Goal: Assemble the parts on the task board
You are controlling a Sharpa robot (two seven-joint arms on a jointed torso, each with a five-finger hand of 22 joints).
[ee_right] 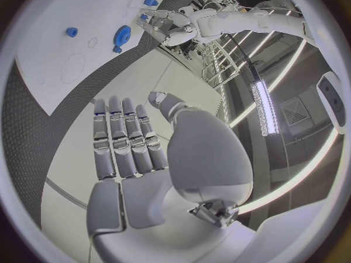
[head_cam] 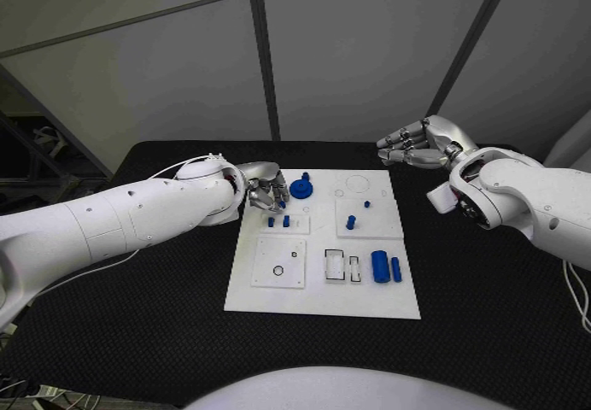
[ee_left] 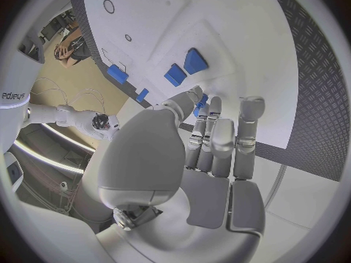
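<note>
The white task board lies in the middle of the black table. My left hand hovers over its far left corner, beside a blue gear. In the left wrist view that hand is part open beside a small blue part. Two short blue pegs stand just below it. My right hand hangs past the board's far right corner and holds nothing; its fingers lie side by side with the thumb apart.
Two blue pegs stand on the board's right plate. A long blue cylinder and a thinner one lie at the near right, beside rectangular slots. A square plate with a hole sits near left. Black mat surrounds the board.
</note>
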